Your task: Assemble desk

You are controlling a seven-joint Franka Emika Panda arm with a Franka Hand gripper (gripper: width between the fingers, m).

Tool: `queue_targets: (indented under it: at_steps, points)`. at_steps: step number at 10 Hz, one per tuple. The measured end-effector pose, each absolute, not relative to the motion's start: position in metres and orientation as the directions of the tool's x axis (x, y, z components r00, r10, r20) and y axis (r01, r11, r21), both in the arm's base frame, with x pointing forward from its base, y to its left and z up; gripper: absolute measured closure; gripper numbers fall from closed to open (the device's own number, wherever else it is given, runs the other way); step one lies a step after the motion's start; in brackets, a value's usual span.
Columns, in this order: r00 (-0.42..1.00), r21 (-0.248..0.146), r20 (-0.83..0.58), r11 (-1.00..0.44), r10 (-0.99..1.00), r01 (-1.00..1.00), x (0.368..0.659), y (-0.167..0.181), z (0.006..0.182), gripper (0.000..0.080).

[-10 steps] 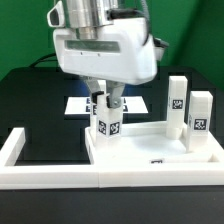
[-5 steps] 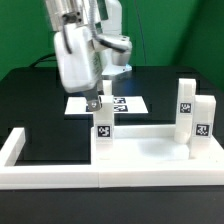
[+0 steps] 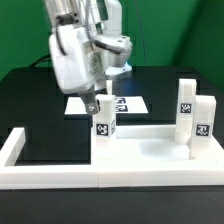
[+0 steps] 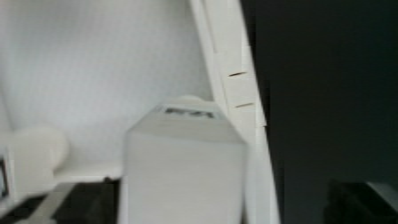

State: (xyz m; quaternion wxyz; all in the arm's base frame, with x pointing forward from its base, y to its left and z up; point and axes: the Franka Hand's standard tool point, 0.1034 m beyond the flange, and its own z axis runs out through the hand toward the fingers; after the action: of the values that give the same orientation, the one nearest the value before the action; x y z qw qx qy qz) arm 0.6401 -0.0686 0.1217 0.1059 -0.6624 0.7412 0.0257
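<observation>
Along the exterior view's left runs the low border wall (image 3: 20,145) on the black surface (image 3: 40,100). Next comes the gripper (image 3: 101,104), just above a leg (image 3: 104,128) standing at the tabletop's (image 3: 150,155) near corner; its jaws are apart. To finish well, it should turn back around the leg and grip it again. Two more legs (image 3: 192,118) stand on the right.
</observation>
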Motion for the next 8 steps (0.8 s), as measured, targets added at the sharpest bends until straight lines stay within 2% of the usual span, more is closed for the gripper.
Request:
queue_targets:
  at_steps: [1, 2, 5, 6, 7, 8]
  points:
    - [0.107, -0.121, -0.153, -0.089, -0.982, -0.989, 0.639, -0.063, 0.120, 0.0173]
    - [0.267, -0.133, -0.131, -0.250, -0.955, -0.959, 0.639, -0.058, 0.120, 0.0157]
    - [0.448, -0.157, -0.100, -0.430, -0.889, -0.889, 0.639, -0.061, 0.120, 0.0151]
    - [0.577, -0.147, -0.068, -0.564, -0.814, -0.813, 0.638, -0.062, 0.119, 0.0150]
    - [0.742, -0.122, -0.029, -0.734, -0.670, -0.668, 0.637, -0.062, 0.116, 0.0150]
    - [0.834, -0.119, -0.021, -0.827, -0.551, -0.549, 0.635, -0.056, 0.110, 0.0150]
